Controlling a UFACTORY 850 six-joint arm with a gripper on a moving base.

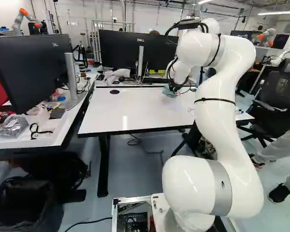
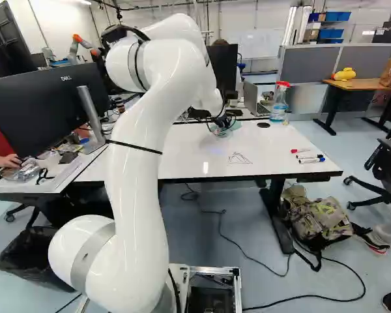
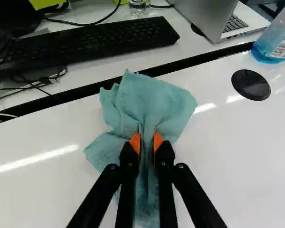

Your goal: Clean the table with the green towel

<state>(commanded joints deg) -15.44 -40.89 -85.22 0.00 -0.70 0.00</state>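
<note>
At the far edge of the white table [image 2: 182, 155], my gripper [image 2: 221, 124] reaches down with the green towel [image 2: 234, 126] under it. Seen along the wrist, the gripper [image 3: 147, 146] is shut on the towel [image 3: 149, 102], whose bunched cloth passes between the orange pads; the rest spreads flat on the table ahead of and beside the fingers. In the left base view the towel [image 1: 169, 91] shows beside the arm. Black drawn lines [image 2: 238, 158] mark the table nearer the base.
Beyond the table's far edge lie a keyboard [image 3: 85, 43] and a laptop [image 3: 218, 19]. A spray bottle [image 2: 279, 103] stands near the far corner, by a round black cap [image 3: 251, 85]. Several markers [image 2: 307, 156] lie at the table's right. Monitors [image 1: 36, 70] stand at the left.
</note>
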